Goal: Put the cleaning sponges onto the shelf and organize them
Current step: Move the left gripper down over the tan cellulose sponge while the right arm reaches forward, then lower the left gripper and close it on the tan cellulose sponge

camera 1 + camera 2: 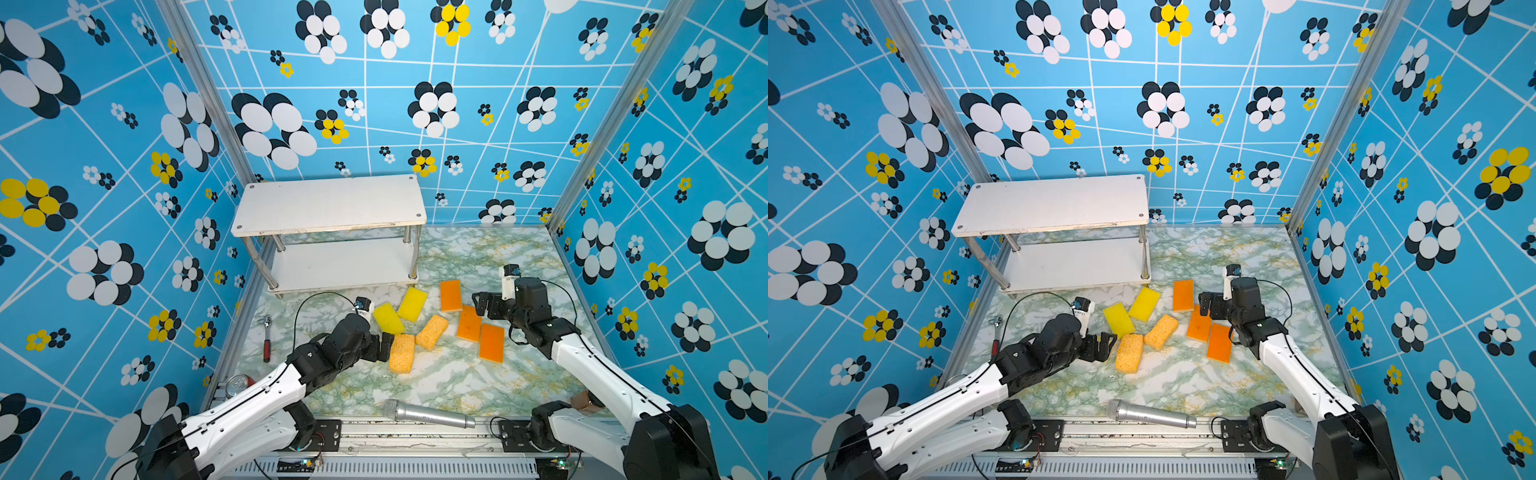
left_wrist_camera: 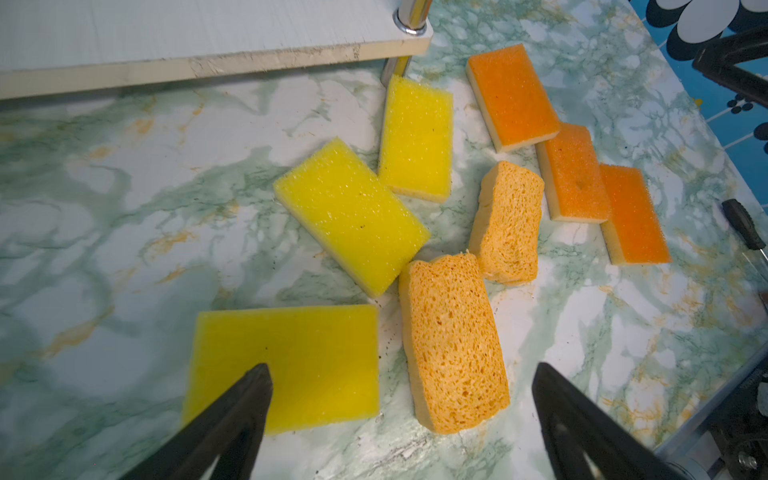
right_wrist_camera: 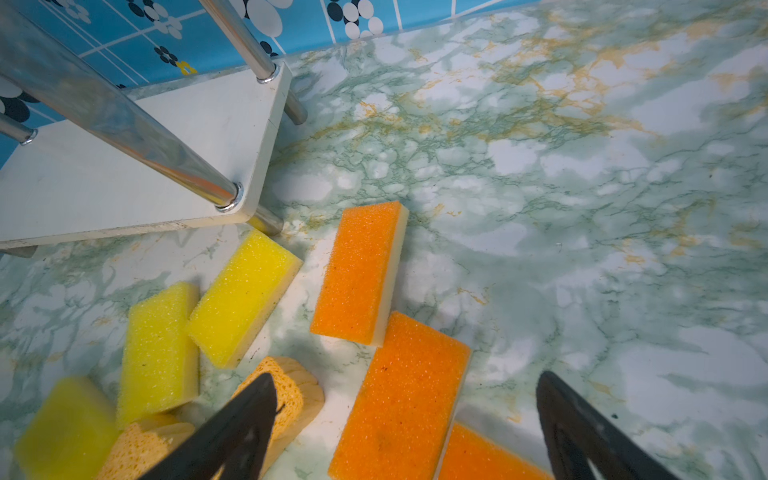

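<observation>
Mic (image 1: 428, 414) up front on table (image 1: 519, 257). Left gripper (image 2: 401, 368) low, arm stretched forward, jaws wide apart over yellow sponge (image 2: 291, 361) and tan sponge (image 2: 453, 345). Right gripper (image 3: 405, 375) angled down, jaws apart above orange sponge (image 3: 403, 395). All sponges on table by shelf (image 1: 332, 203).

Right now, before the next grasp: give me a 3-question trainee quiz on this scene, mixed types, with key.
1. True or false: a sponge already lies on the shelf.
2. How many flat orange sponges lie on the table? A) two B) three C) four
3. Fill in: the silver thing at the table's front edge is a ____.
Key: 1 false; 2 B; 3 microphone.
</observation>
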`<move>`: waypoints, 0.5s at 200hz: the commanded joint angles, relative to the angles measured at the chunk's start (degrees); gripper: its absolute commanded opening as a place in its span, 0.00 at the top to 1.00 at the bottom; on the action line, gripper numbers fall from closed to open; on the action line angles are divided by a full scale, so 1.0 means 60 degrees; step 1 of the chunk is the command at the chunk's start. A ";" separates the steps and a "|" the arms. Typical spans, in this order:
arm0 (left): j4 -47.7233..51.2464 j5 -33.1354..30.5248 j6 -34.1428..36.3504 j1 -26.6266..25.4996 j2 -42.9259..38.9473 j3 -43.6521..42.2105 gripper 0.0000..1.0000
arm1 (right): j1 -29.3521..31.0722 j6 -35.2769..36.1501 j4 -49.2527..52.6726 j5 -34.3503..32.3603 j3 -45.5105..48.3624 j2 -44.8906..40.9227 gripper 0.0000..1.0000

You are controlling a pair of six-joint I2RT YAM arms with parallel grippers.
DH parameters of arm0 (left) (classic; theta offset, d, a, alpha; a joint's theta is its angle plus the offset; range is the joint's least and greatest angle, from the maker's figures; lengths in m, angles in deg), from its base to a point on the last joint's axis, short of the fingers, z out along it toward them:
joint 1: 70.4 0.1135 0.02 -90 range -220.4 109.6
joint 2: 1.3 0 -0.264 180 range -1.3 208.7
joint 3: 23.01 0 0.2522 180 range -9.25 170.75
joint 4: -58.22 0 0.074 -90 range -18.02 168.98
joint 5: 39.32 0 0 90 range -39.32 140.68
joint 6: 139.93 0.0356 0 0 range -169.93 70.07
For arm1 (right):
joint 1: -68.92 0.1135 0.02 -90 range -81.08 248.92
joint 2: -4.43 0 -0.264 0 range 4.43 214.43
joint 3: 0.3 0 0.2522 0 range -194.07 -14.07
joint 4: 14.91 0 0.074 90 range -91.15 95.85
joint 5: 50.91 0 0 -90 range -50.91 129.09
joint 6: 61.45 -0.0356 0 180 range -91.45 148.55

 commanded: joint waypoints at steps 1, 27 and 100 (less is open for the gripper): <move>0.0434 -0.0468 -0.0685 -0.0923 0.0633 0.0504 0.01 | 0.0123 -0.0454 0.0196 -0.0094 -0.0167 0.0222 0.01; 0.0933 -0.0529 -0.0943 -0.1802 0.1800 0.1202 0.01 | 0.0222 -0.0466 0.0374 -0.0303 -0.0236 0.0292 0.01; 0.2597 -0.1624 -0.1543 -0.3394 0.3844 0.2651 0.01 | 0.0275 -0.0515 0.0249 -0.0352 0.0252 -0.0040 0.01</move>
